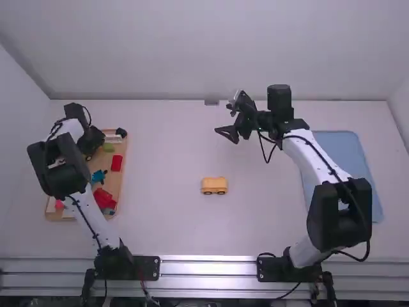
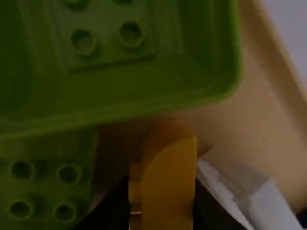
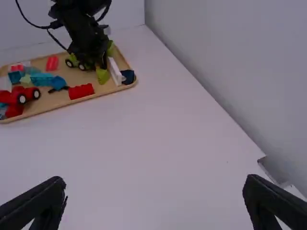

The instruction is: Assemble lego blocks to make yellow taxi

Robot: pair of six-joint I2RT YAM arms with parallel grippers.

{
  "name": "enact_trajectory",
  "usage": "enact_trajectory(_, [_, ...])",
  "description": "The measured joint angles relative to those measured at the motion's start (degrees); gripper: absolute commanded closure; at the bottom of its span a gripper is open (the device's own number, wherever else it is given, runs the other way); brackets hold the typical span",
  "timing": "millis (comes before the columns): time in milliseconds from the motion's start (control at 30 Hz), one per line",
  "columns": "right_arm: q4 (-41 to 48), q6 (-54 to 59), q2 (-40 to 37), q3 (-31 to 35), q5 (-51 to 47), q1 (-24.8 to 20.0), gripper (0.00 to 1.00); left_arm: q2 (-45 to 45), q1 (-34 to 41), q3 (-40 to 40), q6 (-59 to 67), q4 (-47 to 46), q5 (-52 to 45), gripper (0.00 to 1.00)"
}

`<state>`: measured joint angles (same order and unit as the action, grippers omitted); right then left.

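Note:
At the far end of the wooden tray, my left gripper is low among the blocks. A yellow curved block fills the space between the fingers of my left gripper, which is closing on it. Around it are green pieces and a white block. On the middle of the table stands a yellow wheeled piece. My right gripper is above the far part of the table, beyond that piece; the right wrist view has this gripper open, nothing between its fingers.
The wooden tray at the left holds red, blue, green and white pieces, with a dark piece at its far right corner. A blue tray lies at the right, partly under the right arm. Walls border the table.

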<state>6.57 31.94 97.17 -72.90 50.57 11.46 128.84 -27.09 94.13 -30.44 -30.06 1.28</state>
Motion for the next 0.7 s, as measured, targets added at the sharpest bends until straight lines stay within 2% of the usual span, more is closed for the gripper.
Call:
enact_trajectory(100, [0.02, -0.04, 0.0, 0.0, 0.0, 0.0, 0.01, 0.0, 0.0, -0.02, 0.5, 0.09, -0.04, 0.76])
enact_trajectory(300, [-0.22, -0.39, 0.0, 0.0, 0.04, 0.0, 0.01, -0.07, -0.02, -0.02, 2.03, 0.04, -0.76, 0.98])
enact_trajectory(400, [-0.2, -0.46, 0.0, 0.0, 0.04, 0.0, 0.01, -0.07, -0.02, 0.0, 3.23, -0.26, -0.87, 0.95])
enact_trajectory(500, [-0.37, -0.74, 0.0, 0.0, 0.04, 0.0, 0.01, -0.07, 0.0, 0.46, 3.74, -1.81, -1.09, 0.98])
enact_trajectory(700, [-4.42, -6.71, 0.0, 0.0, -1.03, 0.0, 0.01, -1.84, 0.2, 0.09, 6.82, -5.53, -1.2, 0.98])
